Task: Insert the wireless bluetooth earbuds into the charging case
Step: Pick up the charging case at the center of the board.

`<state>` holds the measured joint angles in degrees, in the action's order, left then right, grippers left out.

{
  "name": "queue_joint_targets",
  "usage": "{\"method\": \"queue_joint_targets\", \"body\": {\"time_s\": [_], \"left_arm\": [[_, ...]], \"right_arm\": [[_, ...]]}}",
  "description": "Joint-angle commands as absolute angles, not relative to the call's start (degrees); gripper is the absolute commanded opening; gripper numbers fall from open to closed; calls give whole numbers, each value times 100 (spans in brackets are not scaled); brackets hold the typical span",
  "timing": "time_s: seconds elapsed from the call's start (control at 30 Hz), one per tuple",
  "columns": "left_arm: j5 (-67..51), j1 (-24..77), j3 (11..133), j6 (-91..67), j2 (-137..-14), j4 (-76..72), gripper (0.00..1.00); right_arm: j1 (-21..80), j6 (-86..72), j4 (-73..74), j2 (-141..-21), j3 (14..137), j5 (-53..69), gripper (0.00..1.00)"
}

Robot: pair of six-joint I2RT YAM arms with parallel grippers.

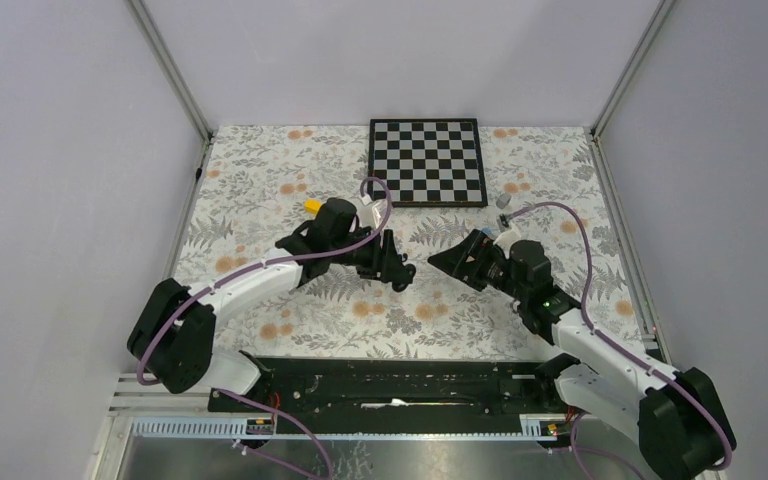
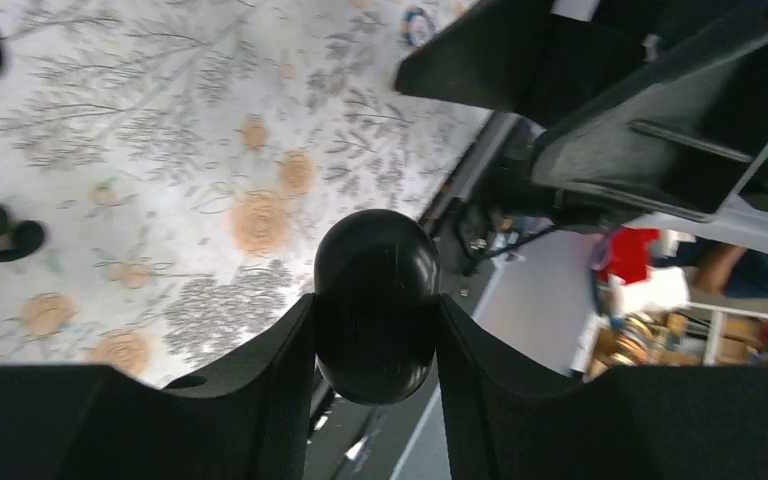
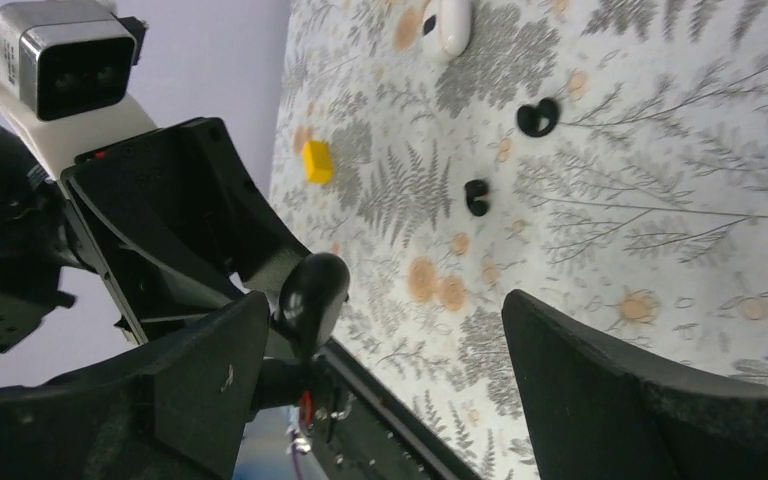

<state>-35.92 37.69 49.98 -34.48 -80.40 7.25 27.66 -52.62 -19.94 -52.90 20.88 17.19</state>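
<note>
Between the fingers of the left gripper (image 1: 398,272) I find the black charging case (image 2: 375,300) clamped, held clear of the floral cloth (image 3: 660,200). The right gripper (image 3: 385,310) faces it, jaws spread wide, holding nothing. One black earbud (image 3: 538,117) lies on the cloth. A second small black piece (image 3: 476,197) sits nearby; whether it is a bud or a ring I cannot tell.

The fingers (image 2: 260,400) pinch a rounded black case (image 2: 376,300) between them, above the flowered table (image 2: 210,120). A black earbud (image 2: 0,232) lies near the middle of the table, well apart from the case.
</note>
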Motion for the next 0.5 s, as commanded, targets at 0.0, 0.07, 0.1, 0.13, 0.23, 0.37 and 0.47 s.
{"method": "queue_joint_targets", "body": {"time_s": [0.0, 0.07, 0.1, 0.13, 0.23, 0.37, 0.47], "left_arm": [[-4775, 3735, 4858, -3986, -8043, -444, 16], [-4696, 3735, 4867, -4008, -8082, -450, 16], [-4664, 3734, 4861, -4012, -8098, -459, 17], [-4636, 3735, 4854, -4024, -8107, -478, 17], [-4503, 3735, 4849, -4002, -8104, -479, 17], [-4146, 3743, 4924, -3804, -8052, -236, 17], [-3809, 3761, 5068, -3531, -8029, 122, 17]], "right_arm": [[2738, -5720, -2267, -5575, 2575, 2435, 94], [2735, -5779, -1979, -5635, 2740, 2352, 94], [2734, -5806, -1866, -5670, 2796, 2314, 93], [2733, -5841, -1822, -5708, 2838, 2309, 92], [2733, -5995, -1808, -5960, 2958, 2402, 85], [2742, -6234, -2144, -6258, 2996, 2690, 76], [2750, -6268, -2220, -6384, 3040, 2865, 73]]}}
